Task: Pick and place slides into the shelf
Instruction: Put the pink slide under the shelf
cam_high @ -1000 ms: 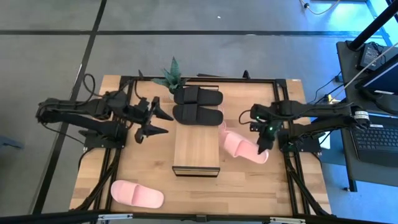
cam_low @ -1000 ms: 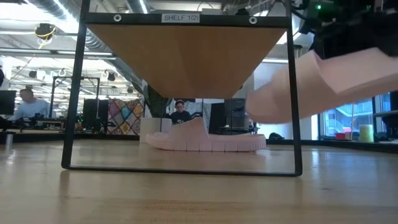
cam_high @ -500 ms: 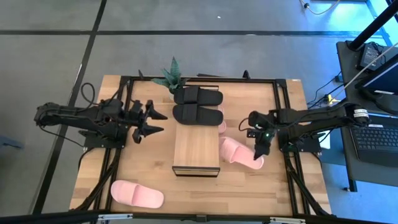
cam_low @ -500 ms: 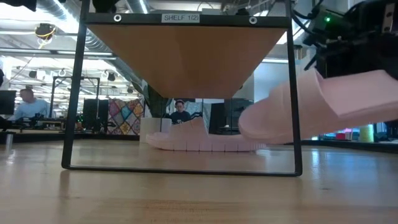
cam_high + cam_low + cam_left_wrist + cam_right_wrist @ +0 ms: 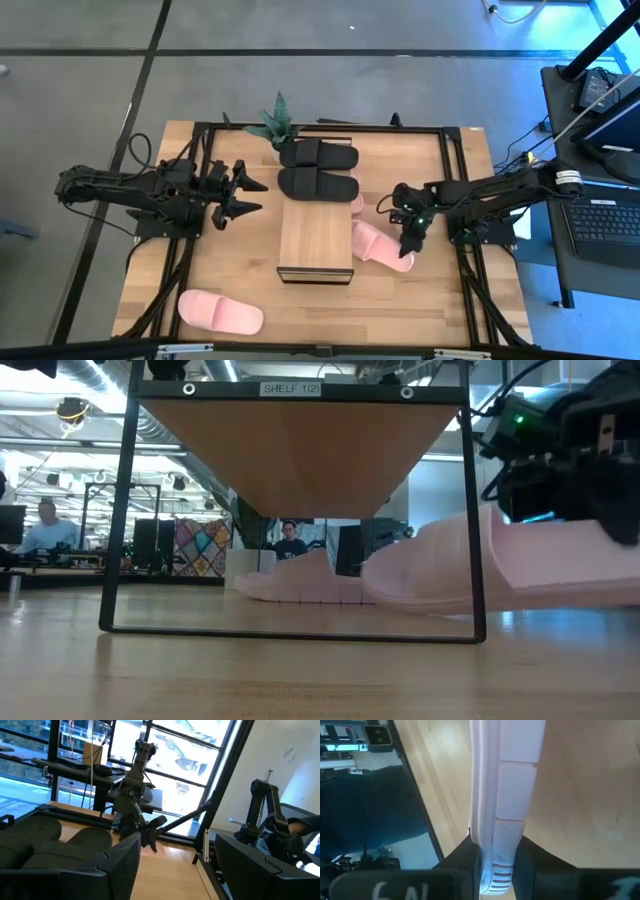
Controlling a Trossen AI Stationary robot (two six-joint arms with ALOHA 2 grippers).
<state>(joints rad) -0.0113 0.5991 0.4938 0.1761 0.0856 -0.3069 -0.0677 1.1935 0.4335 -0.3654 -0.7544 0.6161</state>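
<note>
Your right pincer [image 5: 405, 247] is pinching the heel of a pale pink slide [image 5: 380, 245], fingers pressed onto the sole edge, as the right wrist view shows [image 5: 495, 865]. From above, that slide lies at about 3 o'clock of the shelf [image 5: 316, 240], its toe just beside the shelf's right edge. In the low view the same slide [image 5: 480, 565] hangs low over the counter [image 5: 300, 680], with its toe crossing behind the shelf's right-hand post; you cannot tell whether it touches the wood.

A second pink slide [image 5: 310, 585] rests on the counter under the shelf plank, seen through the frame in the low view. A third pink slide [image 5: 220, 311] lies at about 7 o'clock of the shelf, near the counter's front left corner, well apart from both arms. The black pair [image 5: 318, 168] sits side by side at 12 o'clock, both on top of the shelf at its far end. A small potted plant [image 5: 275, 124] stands at about 11 o'clock, next to the black pair.

Your left pincer [image 5: 243, 196] waits at 9 o'clock of the shelf, fingers spread and holding nothing, pointing toward the shelf.
</note>
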